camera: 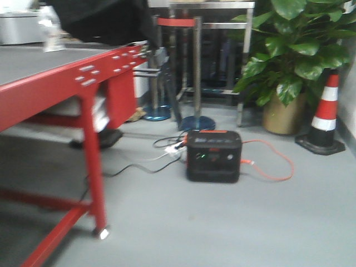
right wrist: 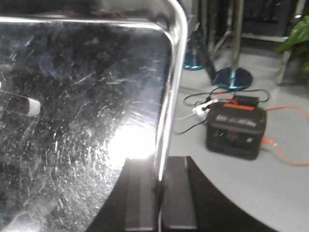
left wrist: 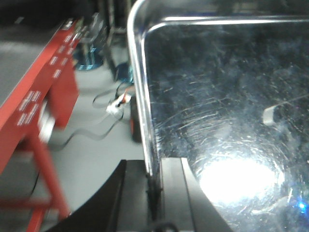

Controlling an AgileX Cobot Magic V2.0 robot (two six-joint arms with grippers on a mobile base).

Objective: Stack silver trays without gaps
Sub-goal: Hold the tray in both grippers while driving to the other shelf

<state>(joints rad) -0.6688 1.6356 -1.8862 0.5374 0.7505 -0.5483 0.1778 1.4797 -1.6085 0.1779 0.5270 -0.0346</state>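
Silver tray (left wrist: 217, 96) hangs over the grey floor (left wrist: 91, 154) near the red counter (left wrist: 29, 96), pinched by its rims: left end effector (left wrist: 152, 176) clamps the left rim, right end effector (right wrist: 158, 171) clamps the opposite one. Pretty scratched up.

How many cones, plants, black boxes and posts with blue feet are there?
Cones: 1
Plants: 1
Black boxes: 1
Posts with blue feet: 2
Total: 5
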